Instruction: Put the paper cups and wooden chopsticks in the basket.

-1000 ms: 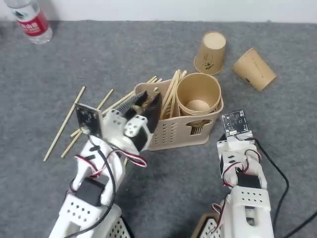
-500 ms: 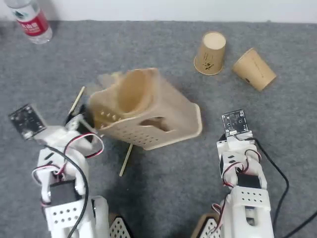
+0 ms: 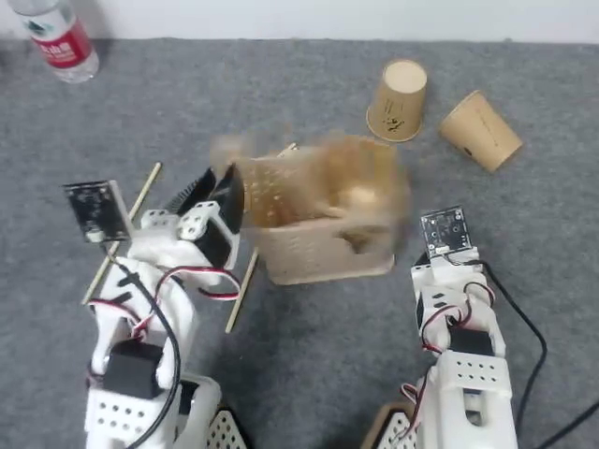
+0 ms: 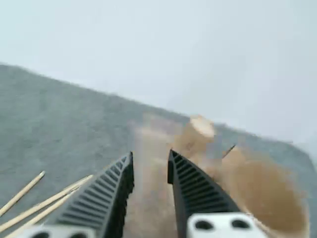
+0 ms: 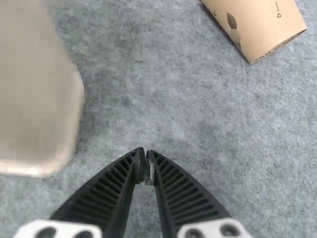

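1. The left gripper [image 4: 150,161] is standing with its jaws a little apart, and the tan wall of the basket [image 3: 318,224] is lying in the gap. I am judging that it is clamping this wall, on the side of the basket that faces the left arm.
2. The right gripper [image 5: 145,159] is pressed closed on nothing. It is hanging over the grey carpet [image 5: 163,94], just beside the basket's near right corner.
3. The basket is sitting between the two arms. What it is holding, I cannot tell.
4. Two paper cups are waiting outside, beyond the basket on the right arm's side. The standing cup [image 3: 398,100] is resting mouth down, as I judge. The lying cup [image 3: 479,131] is on its side, with its long axis running slantwise across the right gripper's line. The right arm is the nearer one for both, and open carpet is lying in between.
5. The loose chopsticks [image 3: 148,183] are lying on the left arm's side, close beside it, with their long axes pointing away from the arms. One single stick [image 3: 241,295] is resting just beside the basket's near left corner.
6. The bottle [image 3: 56,37] is standing at the far left corner, well apart from everything.
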You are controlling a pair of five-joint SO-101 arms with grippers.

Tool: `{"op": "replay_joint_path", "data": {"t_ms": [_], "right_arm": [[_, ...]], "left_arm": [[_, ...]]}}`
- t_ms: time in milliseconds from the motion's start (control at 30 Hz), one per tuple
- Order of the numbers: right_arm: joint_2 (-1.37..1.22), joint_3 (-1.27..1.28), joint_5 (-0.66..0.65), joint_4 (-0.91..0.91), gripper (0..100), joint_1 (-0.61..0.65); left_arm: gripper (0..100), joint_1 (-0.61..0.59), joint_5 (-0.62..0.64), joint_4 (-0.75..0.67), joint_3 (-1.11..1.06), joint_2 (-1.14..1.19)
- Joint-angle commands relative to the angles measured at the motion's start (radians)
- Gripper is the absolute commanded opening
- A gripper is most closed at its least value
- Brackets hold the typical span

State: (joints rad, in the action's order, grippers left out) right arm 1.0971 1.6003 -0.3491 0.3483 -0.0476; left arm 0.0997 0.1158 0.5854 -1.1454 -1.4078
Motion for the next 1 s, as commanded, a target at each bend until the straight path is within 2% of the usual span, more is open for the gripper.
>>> {"op": "replay_joint_path", "data": {"t_ms": [0, 167, 333, 467, 600, 700, 833, 967], "right_arm": [[0.016, -0.011, -0.012, -0.021, 1.6, -0.008], [0.016, -0.011, -0.012, -0.022, 1.6, -0.01], [0.016, -0.011, -0.012, -0.022, 1.6, -0.01], [0.016, -0.021, -0.008, -0.022, 1.6, -0.022], [0.016, -0.052, 0.035, -0.008, 1.4, -0.094], [0.016, -0.169, 0.083, 0.15, 1.7, -0.185], [0.004, -0.436, 0.219, 0.433, 1.7, -0.272], [-0.007, -0.621, 0.147, 0.529, 1.7, -0.249]], "left_arm": [[11, 0.023, 0.008, -0.072, 0.051, 0.087], [11, -0.025, 0.011, -0.061, 0.16, 0.132], [12, -0.164, 0.009, 0.075, 0.165, 0.077], [12, -0.333, 0.009, 0.161, 0.007, 0.017], [12, -0.382, 0.002, 0.149, -0.228, -0.064], [12, -0.382, -0.009, 0.14, -0.349, -0.155], [12, -0.417, -0.1, 0.14, -0.463, -0.292], [12, -0.457, -0.114, 0.169, -0.539, -0.405]]}}
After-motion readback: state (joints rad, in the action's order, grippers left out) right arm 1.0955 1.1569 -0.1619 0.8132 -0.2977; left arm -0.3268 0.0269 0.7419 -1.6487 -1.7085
